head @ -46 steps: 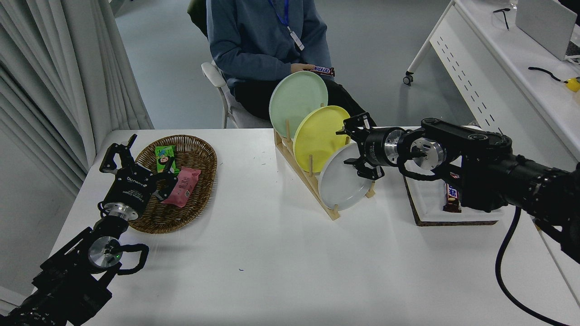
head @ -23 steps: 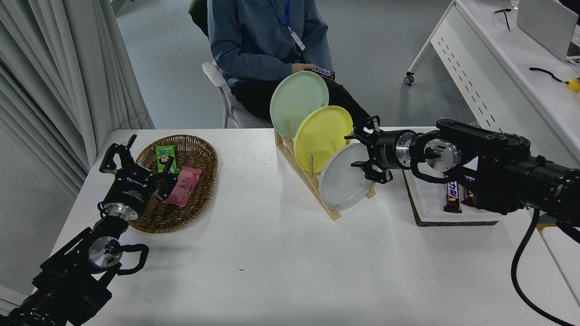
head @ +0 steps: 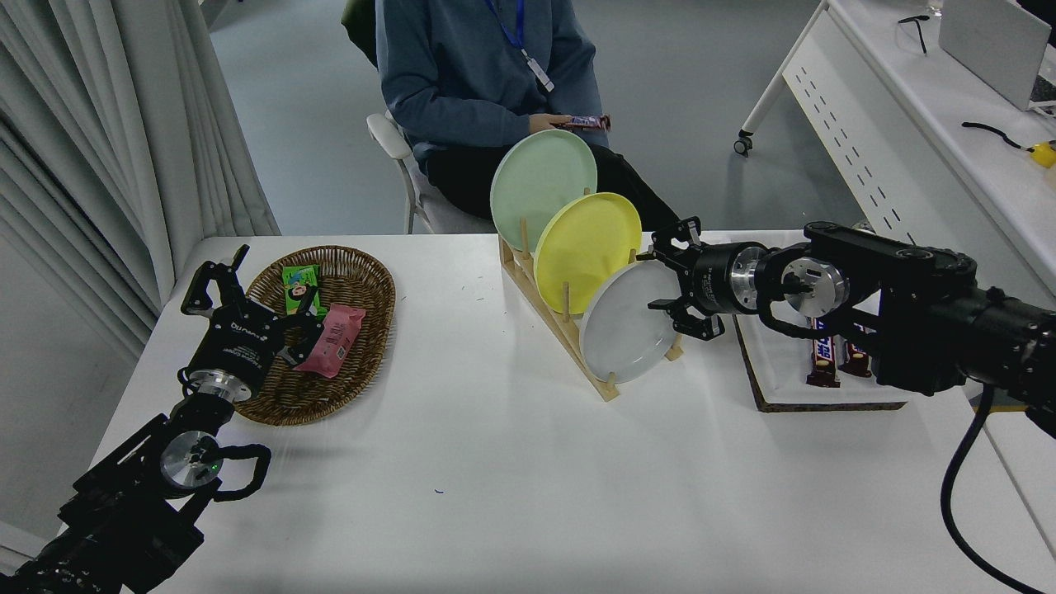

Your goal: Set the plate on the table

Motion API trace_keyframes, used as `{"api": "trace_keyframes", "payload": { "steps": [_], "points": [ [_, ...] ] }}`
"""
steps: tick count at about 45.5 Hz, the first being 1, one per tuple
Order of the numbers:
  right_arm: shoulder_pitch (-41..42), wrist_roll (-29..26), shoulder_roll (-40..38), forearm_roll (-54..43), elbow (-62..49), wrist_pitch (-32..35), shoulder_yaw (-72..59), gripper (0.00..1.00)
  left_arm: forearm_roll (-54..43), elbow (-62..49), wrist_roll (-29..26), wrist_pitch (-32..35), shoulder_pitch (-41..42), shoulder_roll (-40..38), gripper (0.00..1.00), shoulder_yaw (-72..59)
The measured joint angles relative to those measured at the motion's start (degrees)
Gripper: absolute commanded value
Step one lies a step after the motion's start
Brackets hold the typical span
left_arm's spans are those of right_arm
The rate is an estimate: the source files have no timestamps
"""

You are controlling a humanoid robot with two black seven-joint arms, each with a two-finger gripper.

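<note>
The pale grey plate (head: pixel 627 326) stands on edge in the front slot of a wooden rack (head: pixel 554 323) on the white table (head: pixel 511 462). Behind it stand a yellow plate (head: pixel 587 246) and a light green plate (head: pixel 542 186). My right gripper (head: pixel 670 282) is open, its fingers spread at the grey plate's upper right rim, just to the right of it. I cannot tell whether it touches the rim. My left gripper (head: pixel 216 272) is open and parked at the lower left by the basket.
A wicker basket (head: pixel 323 330) with snack packets sits at the left. A cork-edged white tray (head: pixel 813 375) with chocolate bars lies right of the rack, under my right arm. A person sits at the far side, holding a snack bar. A white desk stands at the far right.
My right gripper has drawn back to the right, from over the grey plate's face to its right rim. The tray's chocolate bars show more. The left arm has not moved.
</note>
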Motion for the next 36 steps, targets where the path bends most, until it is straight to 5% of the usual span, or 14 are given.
{"api": "trace_keyframes", "payload": {
  "steps": [7, 36],
  "points": [
    [-0.14, -0.1, -0.11, -0.01, 0.13, -0.13, -0.13, 0.59, 0.0, 0.0, 0.0, 0.0, 0.0, 0.0, 1.0, 0.0],
    [-0.65, -0.67, -0.42, 0.13, 0.39, 0.01, 0.0, 0.61, 0.0, 0.0, 0.0, 0.0, -0.01, 0.0, 1.0, 0.0]
  ]
}}
